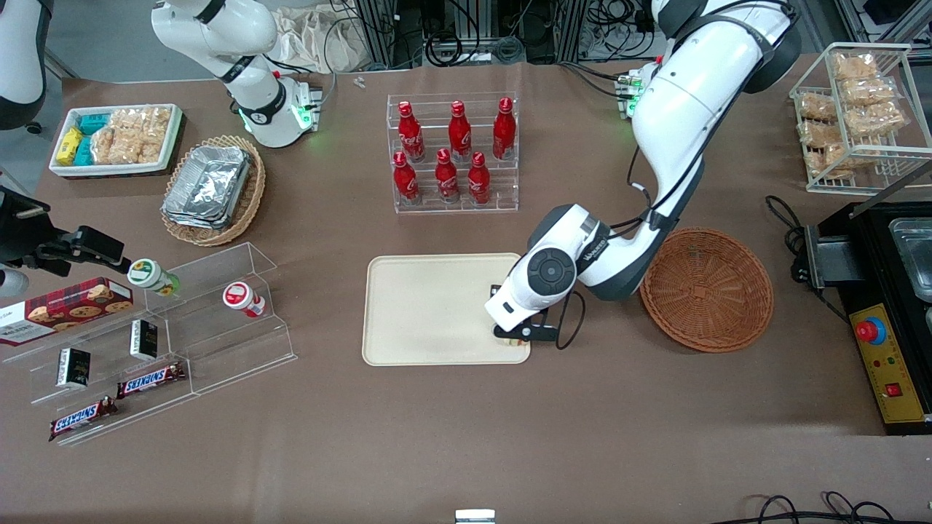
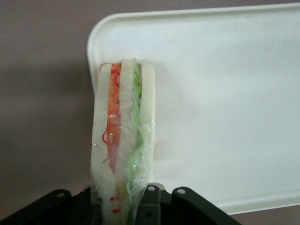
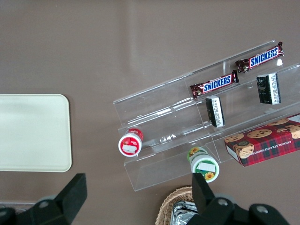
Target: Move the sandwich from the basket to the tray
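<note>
Front view: the gripper is hovering low over the tray at its near corner on the working arm's side, just right of frame centre. Most of the tray's cream surface is lying bare. The basket is sitting at centre right, apart from the tray's edge.

Left wrist view: the gripper is clamping the sandwich between its fingers, closed to the wedge's thickness. The sandwich is standing on edge over the tray's rounded corner, close beside the rim, with brown table alongside.

Right wrist view: the tray's empty corner is showing at mid left.
</note>
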